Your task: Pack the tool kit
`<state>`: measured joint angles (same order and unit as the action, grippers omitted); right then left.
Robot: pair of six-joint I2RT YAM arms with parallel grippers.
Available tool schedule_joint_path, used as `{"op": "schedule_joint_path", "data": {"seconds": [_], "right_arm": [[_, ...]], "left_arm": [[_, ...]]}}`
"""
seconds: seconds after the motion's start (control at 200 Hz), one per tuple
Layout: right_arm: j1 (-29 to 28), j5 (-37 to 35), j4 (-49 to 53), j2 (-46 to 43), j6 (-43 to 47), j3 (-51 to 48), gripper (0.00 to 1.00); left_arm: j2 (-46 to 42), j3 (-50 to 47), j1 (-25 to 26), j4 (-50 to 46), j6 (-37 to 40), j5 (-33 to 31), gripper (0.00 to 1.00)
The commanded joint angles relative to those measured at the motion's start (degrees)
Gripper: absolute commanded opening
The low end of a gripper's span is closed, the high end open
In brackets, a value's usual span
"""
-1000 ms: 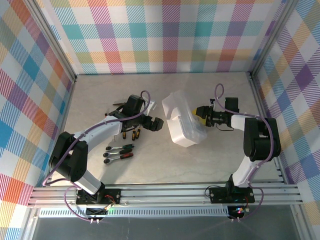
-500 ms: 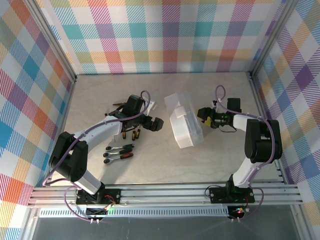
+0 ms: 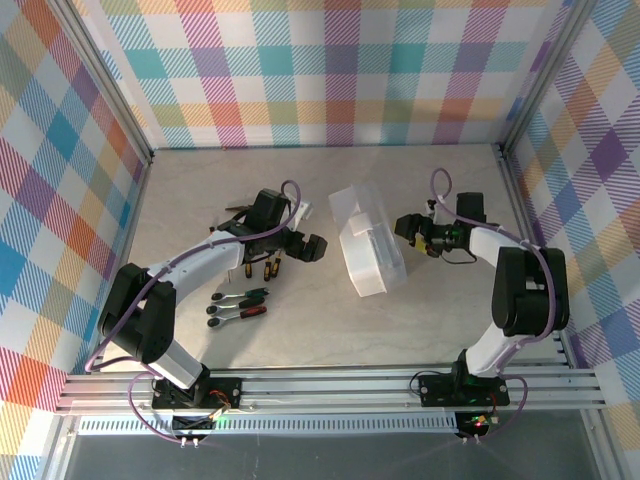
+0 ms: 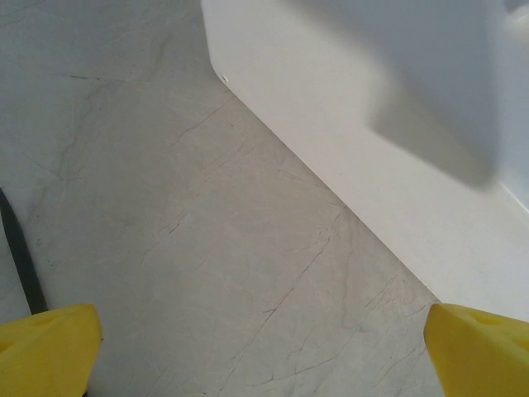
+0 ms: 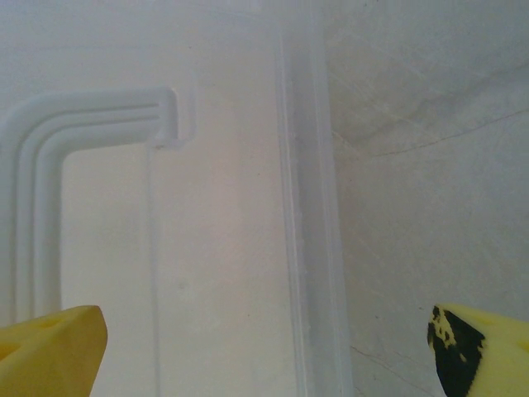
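The tool kit's clear case (image 3: 366,246) lies flat on the table with its lid down. My left gripper (image 3: 308,247) stands open just left of it; in the left wrist view its yellow fingertips (image 4: 46,351) frame bare table, with the case (image 4: 388,107) at the upper right. My right gripper (image 3: 405,228) stands open at the case's right edge, and the right wrist view looks down on the lid (image 5: 215,207) with its moulded handle (image 5: 37,157). Three ratchets (image 3: 237,304), several small yellow-handled drivers (image 3: 262,268) and dark pliers (image 3: 240,212) lie left of the case.
The left arm (image 3: 200,265) stretches over the loose tools. Plaid walls (image 3: 320,70) and aluminium posts (image 3: 112,85) fence the table on three sides. Bare tabletop (image 3: 330,330) lies in front of the case, and more (image 5: 430,149) to its right.
The case has dropped from a tilted pose to lying flat. My right gripper's jaws have spread wider and let go of it. The left arm has not moved.
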<state>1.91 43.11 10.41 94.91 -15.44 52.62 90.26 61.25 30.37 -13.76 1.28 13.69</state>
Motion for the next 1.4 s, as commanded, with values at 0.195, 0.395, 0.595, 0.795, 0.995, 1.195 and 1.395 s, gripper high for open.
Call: {"op": "schedule_joint_path", "data": {"seconds": [0.195,0.395,0.595,0.795,0.995,1.195,1.395], "right_arm": [[-0.08,-11.59,9.04,-8.16,3.14,4.18,0.99],[-0.15,-11.35,8.99,-10.99,2.00,6.36,0.99],[-0.50,-3.61,8.87,-10.46,4.16,8.11,0.99],[-3.07,-2.02,8.92,-8.65,5.69,10.85,1.00],[-9.04,-9.04,11.96,-5.17,7.10,15.79,0.94],[-10.35,-9.80,10.77,-2.11,5.91,16.75,0.80],[-11.53,-9.89,10.96,-0.14,6.04,17.65,0.71]], "left_arm": [[-2.44,4.34,0.85,-1.69,-2.44,-0.25,1.00],[-3.53,8.29,0.83,-3.92,-6.86,2.73,1.00],[-4.50,10.38,0.85,0.93,-14.74,11.42,1.00],[-1.97,10.38,0.83,10.76,-26.44,22.39,1.00],[3.93,11.96,1.90,15.32,-35.05,28.33,1.00],[6.10,13.61,5.01,14.56,-37.22,27.96,1.00],[8.59,15.57,5.88,12.67,-38.00,26.91,1.00]]}}
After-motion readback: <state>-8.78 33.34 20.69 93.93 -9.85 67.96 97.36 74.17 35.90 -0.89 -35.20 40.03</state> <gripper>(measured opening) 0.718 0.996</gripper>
